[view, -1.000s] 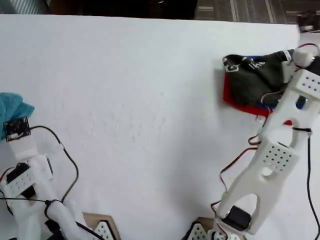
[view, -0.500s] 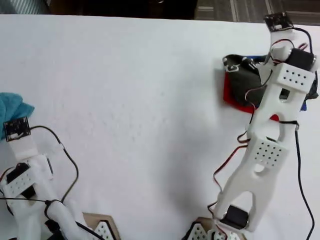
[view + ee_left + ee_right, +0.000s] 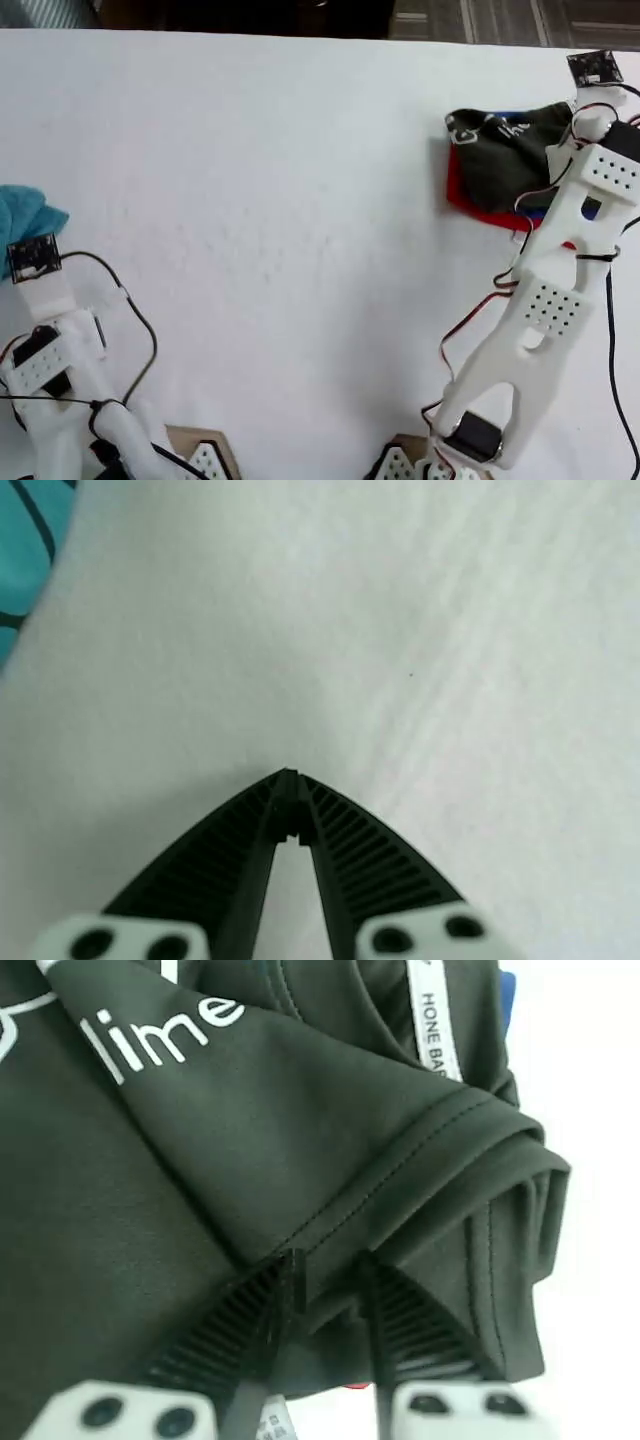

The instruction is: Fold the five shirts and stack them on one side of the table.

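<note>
Dark grey jersey shirt with white lettering (image 3: 500,150) lies folded on top of the pile at about two o'clock on the table, and my right gripper (image 3: 330,1270) is on it. Its jaws are slightly apart on a stitched fold of that shirt's hem, resting over the cloth rather than pinching it.

Under it, a flat red shirt (image 3: 470,205) sticks out toward seven o'clock. A blue shirt (image 3: 510,117) peeks out at the pile's twelve o'clock edge. I count three garments stacked there, though I cannot tell whether a fourth is hidden among them.

At nine o'clock, well apart from the pile, a teal shirt with thin dark stripes (image 3: 25,215) sits bunched at the table's edge. It looks unfolded to me.

My left gripper (image 3: 290,800) hangs over the bare white tabletop (image 3: 280,200) near that shirt, at about five o'clock from it. Its jaws are pressed together on nothing.

I judge the job past halfway: the dark shirt needs squaring off, the teal one needs folding and carrying across, and the fifth shirt is unaccounted for.
</note>
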